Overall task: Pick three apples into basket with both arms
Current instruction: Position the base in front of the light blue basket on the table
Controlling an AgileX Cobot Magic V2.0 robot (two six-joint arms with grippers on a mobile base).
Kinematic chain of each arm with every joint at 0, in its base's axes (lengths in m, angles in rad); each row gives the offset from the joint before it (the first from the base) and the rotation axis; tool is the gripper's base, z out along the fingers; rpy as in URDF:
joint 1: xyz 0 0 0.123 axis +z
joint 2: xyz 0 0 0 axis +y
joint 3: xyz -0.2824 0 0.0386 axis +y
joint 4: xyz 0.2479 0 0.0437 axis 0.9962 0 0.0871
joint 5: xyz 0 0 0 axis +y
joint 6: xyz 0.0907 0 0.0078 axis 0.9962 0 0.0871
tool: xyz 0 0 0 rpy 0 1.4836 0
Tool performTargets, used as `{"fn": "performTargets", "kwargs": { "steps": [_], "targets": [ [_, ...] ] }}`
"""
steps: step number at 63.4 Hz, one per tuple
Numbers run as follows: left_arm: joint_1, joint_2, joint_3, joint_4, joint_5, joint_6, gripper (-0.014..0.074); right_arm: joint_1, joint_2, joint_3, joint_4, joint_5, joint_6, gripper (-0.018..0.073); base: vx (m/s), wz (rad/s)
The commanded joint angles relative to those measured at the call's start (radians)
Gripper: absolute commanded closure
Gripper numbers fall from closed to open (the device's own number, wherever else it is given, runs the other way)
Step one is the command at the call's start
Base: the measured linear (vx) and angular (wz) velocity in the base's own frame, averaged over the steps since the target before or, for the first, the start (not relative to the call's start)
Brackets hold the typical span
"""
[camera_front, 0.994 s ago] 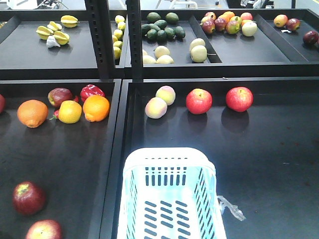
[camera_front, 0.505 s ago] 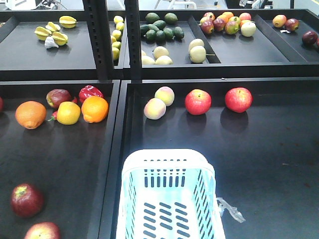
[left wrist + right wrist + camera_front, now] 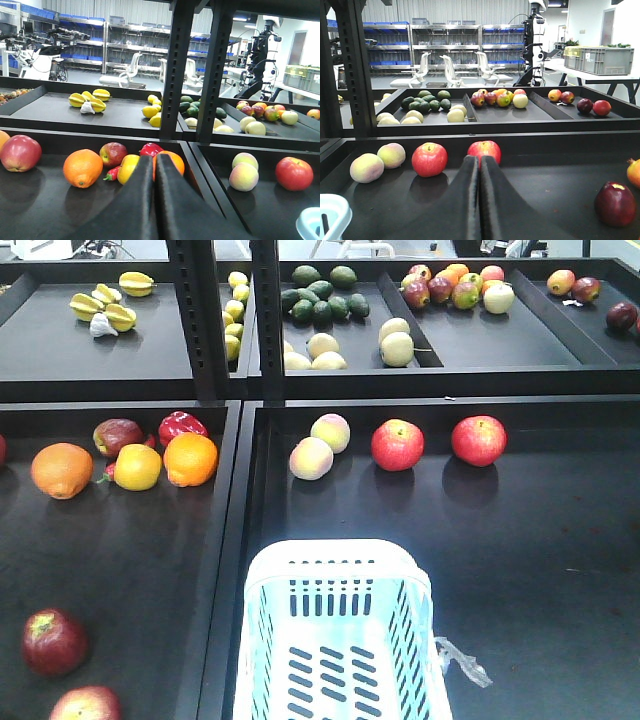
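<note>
At least four dark red apples lie in the left tray: one [image 3: 55,640] near the front, one [image 3: 88,705] at the bottom edge, one at the left edge, and one [image 3: 118,435] at the back beside the oranges. The back one [image 3: 113,153] also shows in the left wrist view. The pale blue basket [image 3: 335,552] stands empty at the front of the right tray. Neither gripper shows in the front view. My left gripper [image 3: 154,161] is shut and empty, pointing at the orange cluster. My right gripper [image 3: 480,160] is shut and empty, pointing at a bright red apple [image 3: 485,149].
Two bright red apples [image 3: 397,445] [image 3: 478,440] and two peaches [image 3: 312,457] sit at the back of the right tray. Oranges [image 3: 62,470] [image 3: 191,458], a yellow fruit [image 3: 138,466] and a red pepper [image 3: 180,424] crowd the left tray. A black upright post [image 3: 268,320] divides the shelves.
The front view shifted slightly after the oldest frame. Nothing has moved over the last half second.
</note>
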Motion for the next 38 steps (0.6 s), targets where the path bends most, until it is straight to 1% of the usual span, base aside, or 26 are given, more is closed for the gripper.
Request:
{"fn": "performTargets", "kwargs": {
  "steps": [1,5,10,15,22,27,38],
  "targets": [
    [-0.005,-0.015,0.017,-0.008,-0.094,-0.007,0.0603,-0.005,-0.011,0.015,-0.005,-0.074,-0.006,0.0568,0.00,0.00],
    [-0.005,-0.015,0.015,-0.009,-0.128,-0.009,0.0603,-0.005,-0.011,0.015,-0.005,-0.074,-0.006,0.0568,0.00,0.00],
    [-0.006,-0.015,-0.010,-0.008,-0.140,-0.014,0.0603,-0.005,-0.011,0.015,-0.005,-0.074,-0.006,0.0568,0.00,0.00],
    [-0.006,-0.013,-0.062,-0.008,-0.119,-0.035,0.0603,-0.005,-0.011,0.015,-0.005,-0.074,-0.006,0.0568,0.00,0.00],
    [-0.006,0.019,-0.162,-0.008,-0.073,-0.036,0.0603,-0.005,-0.011,0.015,-0.005,-0.074,-0.006,0.0568,0.00,0.00],
    [-0.006,0.071,-0.253,-0.008,0.007,-0.043,0.0603,-0.005,-0.011,0.015,-0.005,-0.074,-0.006,0.0568,0.00,0.00],
    [-0.006,0.241,-0.487,-0.008,0.286,-0.043,0.0603,-0.005,-0.011,0.015,-0.005,-0.074,-0.006,0.0568,0.00,0.00]
  ]
}}
